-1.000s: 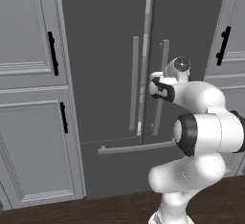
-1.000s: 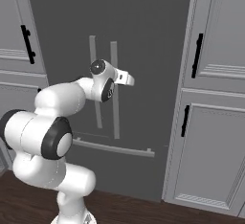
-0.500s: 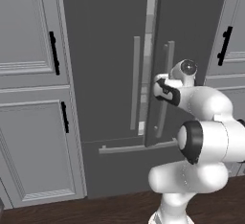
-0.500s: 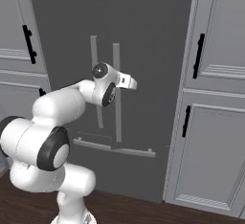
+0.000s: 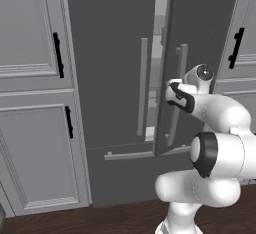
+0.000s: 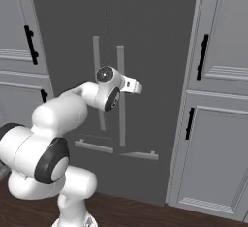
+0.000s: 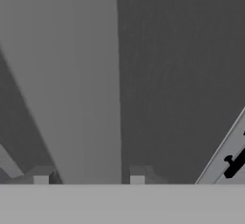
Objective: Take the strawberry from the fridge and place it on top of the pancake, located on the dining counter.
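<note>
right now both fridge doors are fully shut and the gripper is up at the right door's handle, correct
Not quite. The right door of the fridge is cracked open: the left base view shows a strip of pale interior between the doors. The gripper is at the right door's handle, as you said.

A pale grey bar handle [image 7: 72, 84] runs across the fridge's bottom drawer.

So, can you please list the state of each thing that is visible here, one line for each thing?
fridge right door: pulled slightly ajar, pale interior showing in the gap.
fridge left door: shut.
fridge bottom drawer: shut.
gripper: at the right door handle; open or shut, cannot tell.
left cabinet doors: shut.
right cabinet doors: shut.
</note>
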Motion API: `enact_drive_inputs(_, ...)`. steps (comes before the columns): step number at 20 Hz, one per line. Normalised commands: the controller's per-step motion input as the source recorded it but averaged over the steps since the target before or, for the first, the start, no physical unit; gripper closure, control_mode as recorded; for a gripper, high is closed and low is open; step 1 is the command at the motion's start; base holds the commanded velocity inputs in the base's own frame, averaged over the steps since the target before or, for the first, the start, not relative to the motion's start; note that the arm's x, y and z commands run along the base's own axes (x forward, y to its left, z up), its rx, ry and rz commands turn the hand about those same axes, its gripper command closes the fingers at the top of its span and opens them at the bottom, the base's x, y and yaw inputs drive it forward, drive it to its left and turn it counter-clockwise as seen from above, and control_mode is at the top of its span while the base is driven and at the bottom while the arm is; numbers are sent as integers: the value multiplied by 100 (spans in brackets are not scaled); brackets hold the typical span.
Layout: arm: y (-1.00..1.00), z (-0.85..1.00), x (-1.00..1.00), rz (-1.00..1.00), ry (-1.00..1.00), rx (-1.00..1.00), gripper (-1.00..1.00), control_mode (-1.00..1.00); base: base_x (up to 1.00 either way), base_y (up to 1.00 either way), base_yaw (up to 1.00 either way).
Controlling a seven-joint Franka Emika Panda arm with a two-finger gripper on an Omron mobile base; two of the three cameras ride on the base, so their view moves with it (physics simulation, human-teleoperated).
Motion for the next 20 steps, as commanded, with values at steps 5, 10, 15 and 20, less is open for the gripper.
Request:
enact_drive_inputs(5, -78, 0, -27, -3, 0, 5, 100, -100, 0, 0, 0)
enact_drive_inputs(10, -77, 0, -29, -3, 0, 5, 100, -100, 0, 0, 0)
enact_drive_inputs(15, -78, 0, -19, -2, 0, 6, 100, -100, 0, 0, 0)
enact_drive_inputs(20, -83, 0, -20, 7, -6, 9, 100, -100, 0, 0, 0)
